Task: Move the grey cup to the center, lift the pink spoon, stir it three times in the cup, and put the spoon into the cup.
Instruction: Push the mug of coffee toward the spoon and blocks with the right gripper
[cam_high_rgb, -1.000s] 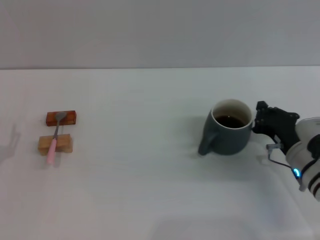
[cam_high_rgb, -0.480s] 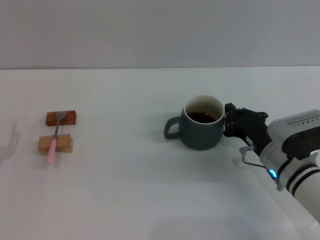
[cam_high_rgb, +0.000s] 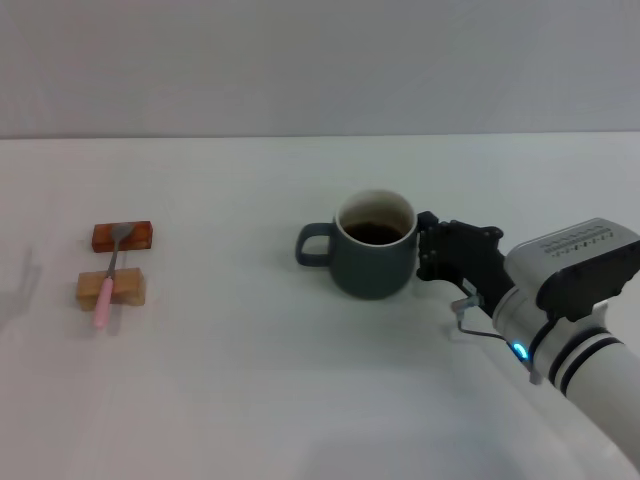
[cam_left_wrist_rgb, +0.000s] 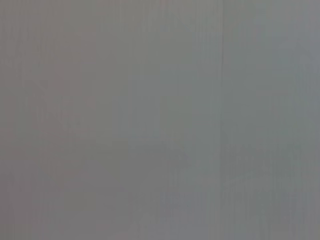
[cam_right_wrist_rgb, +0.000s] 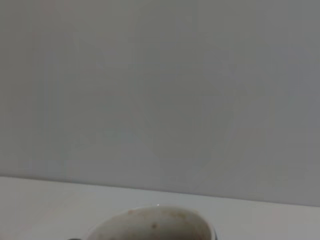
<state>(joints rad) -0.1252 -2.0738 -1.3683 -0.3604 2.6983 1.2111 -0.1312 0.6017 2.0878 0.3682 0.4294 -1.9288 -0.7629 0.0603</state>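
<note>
The grey cup (cam_high_rgb: 372, 256) stands upright near the middle of the table, with dark liquid inside and its handle pointing left. My right gripper (cam_high_rgb: 426, 250) is pressed against the cup's right side and is shut on nothing; the fingertips are partly hidden by the cup. In the right wrist view only the cup's pale rim (cam_right_wrist_rgb: 155, 222) shows. Far to the left, the pink spoon (cam_high_rgb: 108, 276) lies across two small wooden blocks (cam_high_rgb: 111, 288), bowl on the far block. My left gripper is out of view.
The white table (cam_high_rgb: 250, 380) runs back to a grey wall. The reddish far block (cam_high_rgb: 123, 236) and the lighter near block sit close to the table's left side. My right arm (cam_high_rgb: 570, 320) reaches in from the lower right.
My right gripper has pushed the grey cup leftward from the right side toward the table's middle, and its handle has swung from front-left to left. The spoon and blocks have not moved.
</note>
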